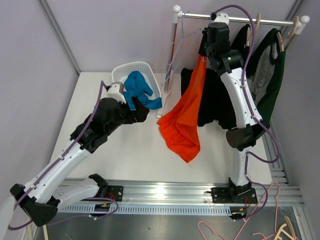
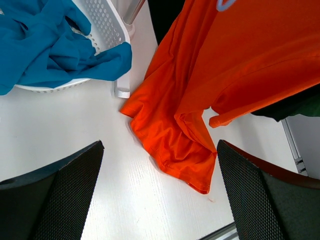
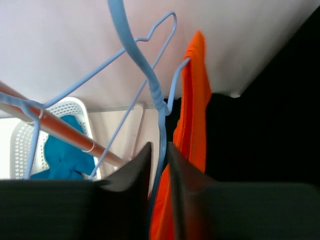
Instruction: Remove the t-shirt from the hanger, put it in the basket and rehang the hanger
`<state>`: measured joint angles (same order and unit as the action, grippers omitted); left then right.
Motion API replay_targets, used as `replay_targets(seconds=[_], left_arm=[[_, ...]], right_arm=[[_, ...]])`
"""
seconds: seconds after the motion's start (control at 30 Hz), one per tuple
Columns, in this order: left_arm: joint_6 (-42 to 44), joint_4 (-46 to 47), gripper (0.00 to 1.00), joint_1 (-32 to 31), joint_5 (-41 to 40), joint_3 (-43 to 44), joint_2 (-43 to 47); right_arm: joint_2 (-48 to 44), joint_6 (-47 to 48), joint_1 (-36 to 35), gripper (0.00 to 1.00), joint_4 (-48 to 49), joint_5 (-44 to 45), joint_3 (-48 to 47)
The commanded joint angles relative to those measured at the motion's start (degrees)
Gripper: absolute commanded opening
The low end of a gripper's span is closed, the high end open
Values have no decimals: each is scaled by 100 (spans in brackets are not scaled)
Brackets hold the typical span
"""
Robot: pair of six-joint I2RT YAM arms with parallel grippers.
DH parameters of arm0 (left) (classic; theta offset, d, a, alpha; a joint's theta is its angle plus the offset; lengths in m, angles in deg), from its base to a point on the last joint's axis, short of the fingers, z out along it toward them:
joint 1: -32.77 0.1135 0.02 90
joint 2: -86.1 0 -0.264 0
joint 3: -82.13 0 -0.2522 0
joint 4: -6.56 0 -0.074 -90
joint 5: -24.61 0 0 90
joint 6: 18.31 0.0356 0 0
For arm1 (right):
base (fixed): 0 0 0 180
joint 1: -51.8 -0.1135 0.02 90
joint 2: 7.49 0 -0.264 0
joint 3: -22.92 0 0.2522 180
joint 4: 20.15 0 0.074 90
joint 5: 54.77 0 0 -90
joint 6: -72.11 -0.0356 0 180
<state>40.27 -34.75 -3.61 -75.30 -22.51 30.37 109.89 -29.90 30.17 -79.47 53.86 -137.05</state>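
An orange t-shirt (image 1: 187, 112) hangs from a light blue wire hanger (image 3: 161, 107) under the rack rail, its lower part lying bunched on the white table (image 1: 135, 155). It also shows in the left wrist view (image 2: 200, 100) and the right wrist view (image 3: 192, 115). My right gripper (image 1: 206, 40) is up by the rail, and in the right wrist view (image 3: 159, 155) it is shut on the hanger's blue wire beside the shirt's top. My left gripper (image 1: 145, 114) is open and empty, high over the table just left of the shirt's hem (image 2: 187, 172).
A white basket (image 1: 135, 80) holding a blue garment (image 1: 139, 90) stands at the back left. A clothes rack (image 1: 240, 20) carries a black garment (image 1: 212, 97), a dark green one (image 1: 267, 75), and empty hangers. Loose hangers lie at the bottom right (image 1: 265, 232).
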Motion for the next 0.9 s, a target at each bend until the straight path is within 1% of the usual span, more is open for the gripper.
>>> replay_targets(seconds=[0.0, 0.03, 0.07, 0.17, 0.3, 0.33, 0.43, 0.63, 0.7, 0.73, 0.8, 0.83, 0.87], left_arm=[[110, 74, 99, -53, -90, 89, 132], [118, 101, 100, -53, -90, 71, 141], [118, 127, 100, -62, -90, 62, 149], [154, 180, 99, -71, -55, 97, 141], [224, 162, 99, -176, -125, 220, 79], [267, 171, 99, -202, -160, 247, 71], [329, 110, 99, -317, -301, 344, 53], [557, 127, 100, -554, -354, 589, -105], [689, 223, 99, -729, -284, 642, -166], [890, 363, 99, -834, -318, 738, -184], [1172, 539, 100, -1238, -432, 809, -237], [1469, 732, 100, -1423, -537, 879, -263], [1620, 829, 100, -1799, -634, 923, -290]], right_arm=[[-109, 190, -52, 17, 293, 517, 101], [-145, 260, -78, 3, 441, 623, 145], [-189, 348, -105, 0, 486, 728, 154], [-356, 559, -149, 0, 741, 729, 128], [-576, 1174, -473, 0, 1163, 1045, 58], [-585, 1410, -509, 0, 1190, 1185, 6], [-620, 1674, -641, 0, 1190, 1352, -162], [-954, 1816, -852, 0, 1260, 1512, 128], [-1120, 1834, -896, 0, 1286, 1599, 233], [-1165, 1825, -922, 0, 1226, 1660, 233], [-1296, 1668, -1019, 0, 1059, 1932, 190], [-1349, 1545, -1054, 0, 780, 2064, 207], [-1411, 1370, -1106, 0, 594, 2187, 216]])
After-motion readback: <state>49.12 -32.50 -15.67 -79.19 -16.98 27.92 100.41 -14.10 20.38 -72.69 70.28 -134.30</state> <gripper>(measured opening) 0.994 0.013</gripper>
